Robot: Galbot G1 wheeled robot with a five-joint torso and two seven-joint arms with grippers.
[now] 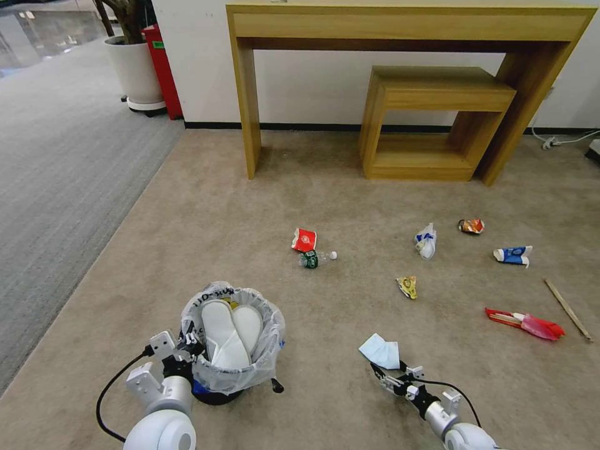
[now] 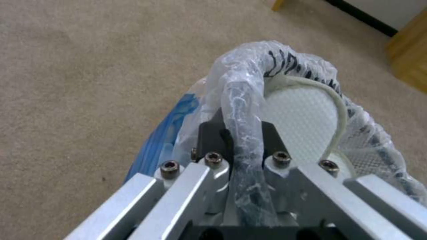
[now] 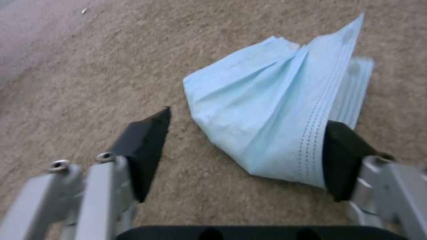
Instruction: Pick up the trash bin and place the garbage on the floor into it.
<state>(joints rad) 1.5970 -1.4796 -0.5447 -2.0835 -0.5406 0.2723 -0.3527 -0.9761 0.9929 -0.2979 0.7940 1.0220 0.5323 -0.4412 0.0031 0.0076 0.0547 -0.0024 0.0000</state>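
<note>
The trash bin [image 1: 262,356], dark blue with a printed clear liner, is at the lower left over the beige floor [image 1: 350,187]. Two white slippers [image 1: 230,334] stand inside it. My left gripper [image 1: 189,349] is shut on the bin's bagged rim [image 2: 242,133], beside a slipper [image 2: 302,116]. My right gripper [image 1: 387,369] is open low over the carpet, its fingers either side of the pale blue face mask [image 1: 381,351] [image 3: 276,110]. One pad [image 3: 342,156] touches the mask's edge. A red paper cup [image 1: 304,240], bottle [image 1: 315,258], carton [image 1: 514,255], wrappers [image 1: 426,240], red packet [image 1: 525,323] and stick [image 1: 567,309] lie scattered.
A tall wooden desk [image 1: 406,25] with a smaller wooden table [image 1: 431,119] under it stands against the far wall. Grey striped carpet [image 1: 62,175] runs along the left. A white plant pot [image 1: 134,72] and a red object [image 1: 162,69] are at the back left.
</note>
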